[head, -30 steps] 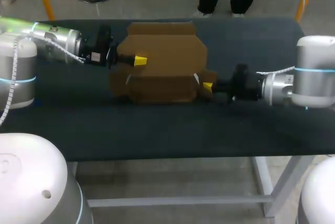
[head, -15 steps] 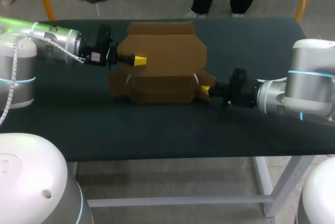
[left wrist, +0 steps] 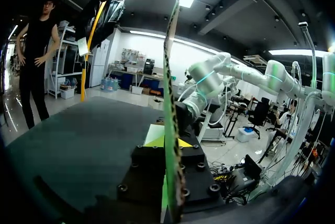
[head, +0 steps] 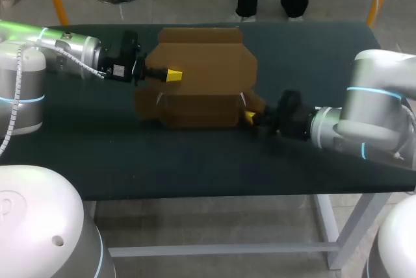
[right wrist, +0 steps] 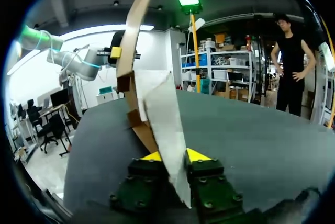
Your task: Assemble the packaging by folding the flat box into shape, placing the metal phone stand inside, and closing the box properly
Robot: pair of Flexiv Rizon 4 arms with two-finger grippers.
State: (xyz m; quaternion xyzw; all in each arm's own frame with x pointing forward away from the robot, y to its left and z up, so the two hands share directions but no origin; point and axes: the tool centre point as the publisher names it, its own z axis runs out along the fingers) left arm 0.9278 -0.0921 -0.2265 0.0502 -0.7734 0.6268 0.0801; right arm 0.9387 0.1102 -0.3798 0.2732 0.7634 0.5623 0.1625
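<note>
On the tabletop, near its middle, the flat box is clamped at its left edge by the left gripper and at its lower right corner by the right gripper. Recommended: fold slowly along the creases, left hold firm. Wrist views show the box upright, edge-on in each grip; the head view leaves that unclear.

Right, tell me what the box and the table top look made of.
The box: brown cardboard, matte; likely corrugated, since its cut edge shows some thickness in the wrist views. The table top: dark, dull, without glare; perhaps a fabric or rubber mat, hard to tell.
</note>
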